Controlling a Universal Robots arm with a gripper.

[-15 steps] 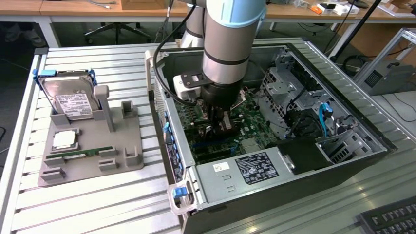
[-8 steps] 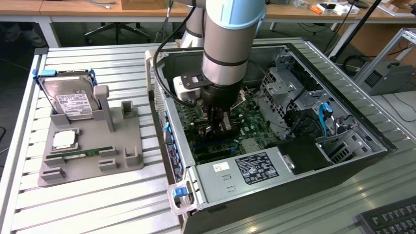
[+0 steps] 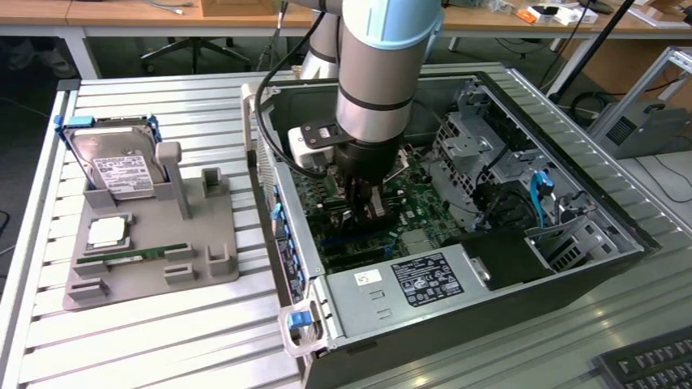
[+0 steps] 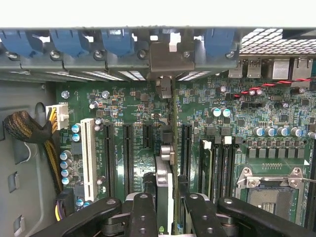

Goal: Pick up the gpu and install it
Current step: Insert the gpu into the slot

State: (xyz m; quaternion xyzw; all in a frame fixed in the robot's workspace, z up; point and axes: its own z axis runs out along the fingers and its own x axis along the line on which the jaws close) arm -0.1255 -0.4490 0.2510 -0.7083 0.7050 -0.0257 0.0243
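Exterior view: the arm reaches straight down into the open computer case (image 3: 605,219), with the gripper (image 3: 368,209) low over the motherboard (image 3: 416,212). The case walls stand well clear of the tool on all sides. Outside the case, toward the exterior view's left, a grey fixture (image 3: 200,267) holds a hard drive (image 3: 121,166) with blue handles, a CPU (image 3: 108,232) and a RAM stick (image 3: 135,258).

Wrist view: the gripper (image 4: 165,205) is closed on the gpu (image 4: 168,148), fingers (image 4: 143,212) pressing both faces of the card. The card stands on edge, running straight ahead of the tool to its silver bracket (image 4: 170,57) at the rear case wall. Empty black expansion slots (image 4: 127,153) lie on one side of the card. RAM slots (image 4: 222,165) and the CPU socket (image 4: 271,187) lie on the other.
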